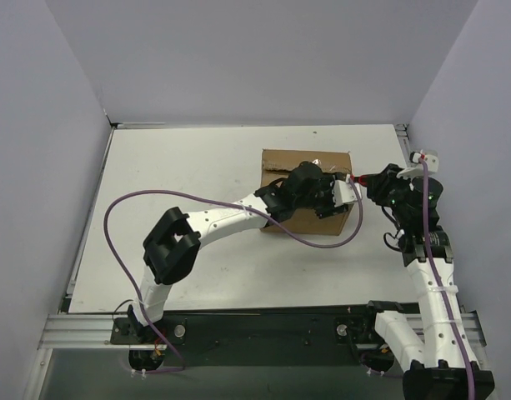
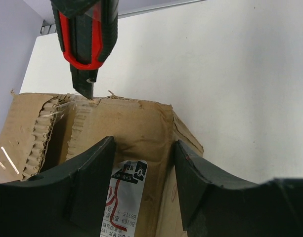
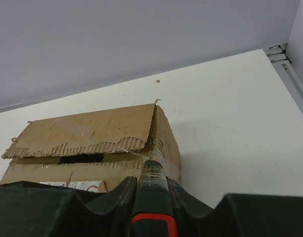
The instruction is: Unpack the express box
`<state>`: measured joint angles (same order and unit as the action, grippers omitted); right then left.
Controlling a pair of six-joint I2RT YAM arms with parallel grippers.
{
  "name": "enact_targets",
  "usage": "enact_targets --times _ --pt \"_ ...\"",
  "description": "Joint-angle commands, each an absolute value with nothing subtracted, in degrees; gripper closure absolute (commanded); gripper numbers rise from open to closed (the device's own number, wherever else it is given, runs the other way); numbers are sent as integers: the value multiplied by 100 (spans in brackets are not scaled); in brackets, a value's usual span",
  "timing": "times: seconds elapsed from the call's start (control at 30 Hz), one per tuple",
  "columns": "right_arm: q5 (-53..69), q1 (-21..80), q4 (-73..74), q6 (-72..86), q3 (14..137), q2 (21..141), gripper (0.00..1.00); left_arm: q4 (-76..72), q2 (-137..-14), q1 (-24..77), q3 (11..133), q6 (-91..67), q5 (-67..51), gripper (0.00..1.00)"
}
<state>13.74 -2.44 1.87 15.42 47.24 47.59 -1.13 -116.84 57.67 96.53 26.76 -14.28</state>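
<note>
Express box (image 1: 280,167): found at 2 o'clock on the desk (image 1: 180,167).
Right jaws: pinched on the knife (image 2: 84,34), aimed in from 3 o'clock.
Left jaws: spread astride the box top.
Advice: blade to be kept shallow along the taped seam (image 3: 153,148); box to be steadied.

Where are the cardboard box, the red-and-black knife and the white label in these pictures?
express box (image 3: 87,131): right wrist view, top flap.
utility knife (image 2: 84,34): left wrist view, red-and-black body.
white label (image 2: 127,197): left wrist view, printed face.
</note>
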Motion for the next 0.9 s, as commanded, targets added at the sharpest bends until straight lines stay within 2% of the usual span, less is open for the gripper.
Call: enact_targets --times 0.0,0.23,0.6,0.8,0.87 --pt "1609 -62 1001 1608 4772 4474 100 -220 -11979 5634 9914 2338 -967 46" --pt "1608 -70 1616 1486 4895 4324 100 -255 -12155 5502 10081 1943 -993 51" --pt "1750 -211 3084 1073 5808 3990 100 -466 -12313 5414 10134 1626 -1186 52" --pt "1485 -334 2577 309 6442 4104 100 -623 -11884 5361 9906 1556 -2284 36" --pt "1520 -334 2409 98 6381 4183 100 -711 -11445 5370 9678 1494 -2416 33"
